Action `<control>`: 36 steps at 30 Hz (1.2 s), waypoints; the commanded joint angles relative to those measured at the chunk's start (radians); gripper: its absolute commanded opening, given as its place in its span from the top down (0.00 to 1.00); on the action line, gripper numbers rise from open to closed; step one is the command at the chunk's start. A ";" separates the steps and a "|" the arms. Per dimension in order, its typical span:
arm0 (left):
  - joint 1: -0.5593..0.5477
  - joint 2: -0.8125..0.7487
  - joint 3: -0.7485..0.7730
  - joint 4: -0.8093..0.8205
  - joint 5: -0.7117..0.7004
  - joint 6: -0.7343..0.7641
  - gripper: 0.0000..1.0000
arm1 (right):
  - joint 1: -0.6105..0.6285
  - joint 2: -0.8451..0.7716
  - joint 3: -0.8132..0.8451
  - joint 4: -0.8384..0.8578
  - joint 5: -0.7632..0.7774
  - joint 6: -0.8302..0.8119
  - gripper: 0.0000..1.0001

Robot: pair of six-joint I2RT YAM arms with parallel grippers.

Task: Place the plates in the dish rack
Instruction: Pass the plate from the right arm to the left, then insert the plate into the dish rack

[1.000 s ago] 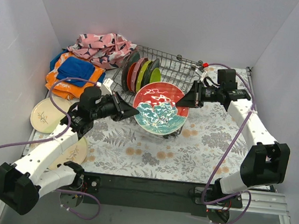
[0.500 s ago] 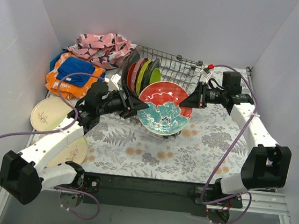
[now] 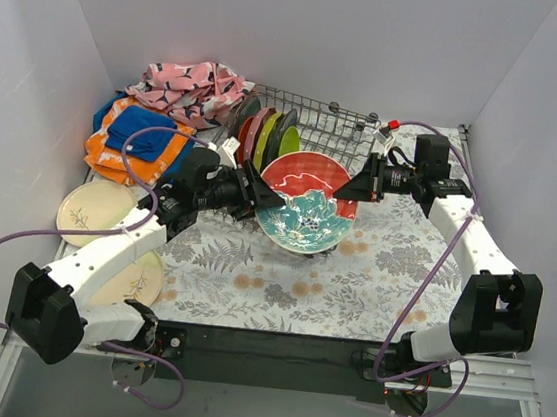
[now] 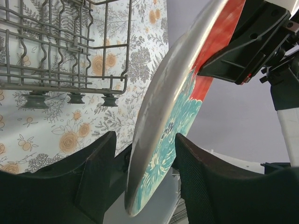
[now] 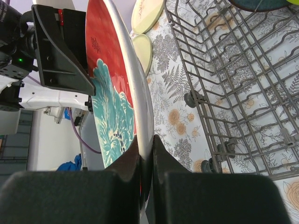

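**Spotter:** Where is the red plate (image 3: 307,204) sitting right now?

**Operator:** I am holding it in the air, tilted, just in front of the near edge of the dish rack (image 3: 334,122) and above the table (image 3: 381,281). My right gripper (image 5: 145,140) is pinching its rim, with the jaws closed tight on the edge.

**Spotter:** And the left gripper (image 4: 145,137)?

**Operator:** Its jaws are standing apart, astride the opposite rim. From the left wrist view I am seeing a gap on either side, so I am judging that the right arm alone is carrying the plate.

**Spotter:** Which step are you calling this?

**Operator:** I am reading it as a hand-over between the arms, with the left side taking the plate for loading. A row of plates (image 3: 265,135) is standing upright at the rack's left end, and the tines to their right are looking free.

**Spotter:** What is the next move asking of you?

**Operator:** I am planning to close the left jaws, then back the right arm off the rim without clipping it. Then I would turn the plate upright and lower it between the tines beside that row. The grip is only at the edge, so I am worrying about it swinging.

**Spotter:** Anything waiting after that?

**Operator:** Two cream plates (image 3: 92,209) are lying on the table at the left, near the cloths (image 3: 135,142).
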 commanded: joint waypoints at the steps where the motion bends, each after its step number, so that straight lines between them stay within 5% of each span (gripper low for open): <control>1: -0.024 0.004 0.051 -0.003 0.019 0.035 0.51 | -0.005 -0.059 0.000 0.112 -0.146 0.077 0.99; 6: -0.033 0.017 0.043 0.029 0.038 0.029 0.68 | -0.005 -0.058 -0.014 0.126 -0.152 0.082 0.99; 9: -0.035 0.011 0.037 0.041 0.045 0.026 0.98 | -0.005 -0.058 -0.023 0.128 -0.154 0.079 0.99; 10: -0.035 0.002 0.037 0.041 0.042 0.024 1.00 | -0.007 -0.058 -0.026 0.131 -0.154 0.076 0.99; 15: -0.033 -0.044 0.014 0.041 -0.008 0.020 1.00 | -0.015 -0.052 -0.044 0.128 -0.164 0.030 0.94; 21: -0.033 -0.094 0.016 0.015 -0.091 0.020 1.00 | -0.038 -0.071 -0.052 0.117 -0.154 -0.045 0.32; 24: -0.033 -0.117 0.040 -0.020 -0.139 0.037 1.00 | -0.071 -0.085 -0.034 0.073 -0.125 -0.116 0.17; 36: -0.033 0.035 0.335 -0.109 -0.346 0.197 1.00 | -0.162 -0.116 0.060 -0.234 0.193 -0.550 0.13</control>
